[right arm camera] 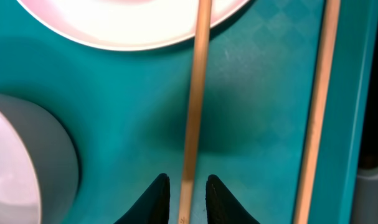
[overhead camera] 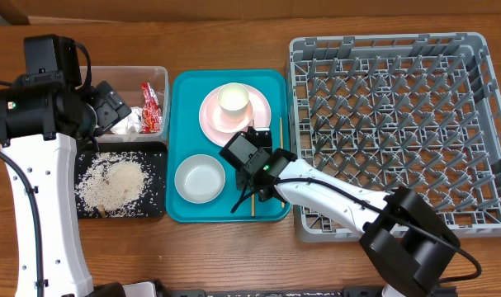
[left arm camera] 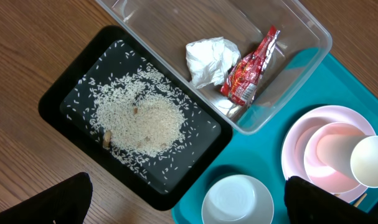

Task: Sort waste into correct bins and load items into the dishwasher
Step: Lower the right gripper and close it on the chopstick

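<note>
In the clear tub [overhead camera: 130, 74] lie the red wrapper [left arm camera: 251, 68] and the crumpled tissue [left arm camera: 210, 59]. Rice [left arm camera: 142, 121] is spread over the black tray [overhead camera: 155, 148]. My left gripper [left arm camera: 189, 205] hangs wide open above the two bins, holding nothing. On the teal tray [overhead camera: 184, 82] a plate [overhead camera: 213, 115] carries a pink bowl [left arm camera: 329, 155] and a cup [overhead camera: 233, 99]; a white bowl [overhead camera: 200, 178] sits nearer. My right gripper [right arm camera: 187, 199] is low over the teal tray, its jaws straddling a chopstick [right arm camera: 195, 93] with thin gaps either side. The grey dish rack [overhead camera: 382, 41] holds nothing.
A second chopstick [right arm camera: 319, 93] lies along the teal tray's right rim, next to the rack wall. The white bowl [right arm camera: 20, 162] stands close to the left of my right gripper, and the plate [right arm camera: 132, 25] lies just ahead of it. Bare wooden tabletop surrounds everything.
</note>
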Available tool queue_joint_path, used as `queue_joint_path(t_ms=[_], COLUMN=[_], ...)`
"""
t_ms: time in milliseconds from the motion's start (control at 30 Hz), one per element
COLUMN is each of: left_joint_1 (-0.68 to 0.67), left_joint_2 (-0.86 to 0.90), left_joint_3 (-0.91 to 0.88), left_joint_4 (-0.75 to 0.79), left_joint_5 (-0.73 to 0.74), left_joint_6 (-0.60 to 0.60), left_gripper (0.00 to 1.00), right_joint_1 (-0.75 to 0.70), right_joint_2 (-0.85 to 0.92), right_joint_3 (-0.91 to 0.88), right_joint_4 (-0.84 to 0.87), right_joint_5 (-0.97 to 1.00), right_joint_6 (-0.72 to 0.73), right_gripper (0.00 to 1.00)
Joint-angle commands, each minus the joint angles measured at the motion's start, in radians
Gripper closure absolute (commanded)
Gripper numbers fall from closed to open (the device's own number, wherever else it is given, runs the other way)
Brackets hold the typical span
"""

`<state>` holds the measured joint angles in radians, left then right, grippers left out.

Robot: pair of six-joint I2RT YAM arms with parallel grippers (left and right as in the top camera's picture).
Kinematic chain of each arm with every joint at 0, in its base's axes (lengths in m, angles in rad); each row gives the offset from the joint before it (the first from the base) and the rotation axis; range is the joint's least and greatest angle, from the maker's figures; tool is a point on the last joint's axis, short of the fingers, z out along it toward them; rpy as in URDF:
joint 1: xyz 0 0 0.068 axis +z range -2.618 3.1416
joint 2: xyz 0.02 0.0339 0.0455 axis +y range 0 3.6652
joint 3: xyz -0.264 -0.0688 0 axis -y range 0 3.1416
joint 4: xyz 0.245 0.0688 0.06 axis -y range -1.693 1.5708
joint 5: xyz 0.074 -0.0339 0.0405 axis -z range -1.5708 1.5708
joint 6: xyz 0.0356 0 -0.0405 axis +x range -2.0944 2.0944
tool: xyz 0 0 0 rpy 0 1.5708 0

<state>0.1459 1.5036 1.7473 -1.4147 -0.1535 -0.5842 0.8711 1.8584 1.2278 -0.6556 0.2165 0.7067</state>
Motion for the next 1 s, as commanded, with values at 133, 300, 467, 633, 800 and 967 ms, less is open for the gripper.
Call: queue_joint_path(t_ms=[133, 300, 467, 633, 800, 967], left_joint_1=[0.004, 0.004, 0.004, 0.004, 0.004, 0.004], left_joint_2=[0.002, 0.002, 0.002, 0.002, 0.002, 0.002], left_joint_3=[0.003, 0.003, 0.003, 0.003, 0.003, 0.003], left_joint_4=[0.001, 0.001, 0.001, 0.001, 0.001, 0.001], left_joint_5=[-0.003, -0.003, -0.003, -0.003, -0.003, -0.003], left_joint_6=[0.012, 0.012, 0.012, 0.012, 0.012, 0.012], left_gripper=[0.00, 0.00, 0.00, 0.00, 0.00, 0.00], right_joint_1=[0.004, 0.004, 0.004, 0.004, 0.004, 0.004], right_joint_2=[0.002, 0.002, 0.002, 0.002, 0.002, 0.002], right_joint_3=[-0.053, -0.092, -0.128, -0.129, -0.129, -0.129], right_joint_4=[0.088, 0.150, 0.202, 0.199, 0.198, 0.202], right_joint_5=[0.019, 0.019, 0.025, 0.030, 0.030, 0.030], right_joint_6=[0.005, 0.005, 0.004, 0.004, 0.005, 0.005], right_gripper=[0.78, 0.79, 0.78, 0.78, 0.78, 0.79])
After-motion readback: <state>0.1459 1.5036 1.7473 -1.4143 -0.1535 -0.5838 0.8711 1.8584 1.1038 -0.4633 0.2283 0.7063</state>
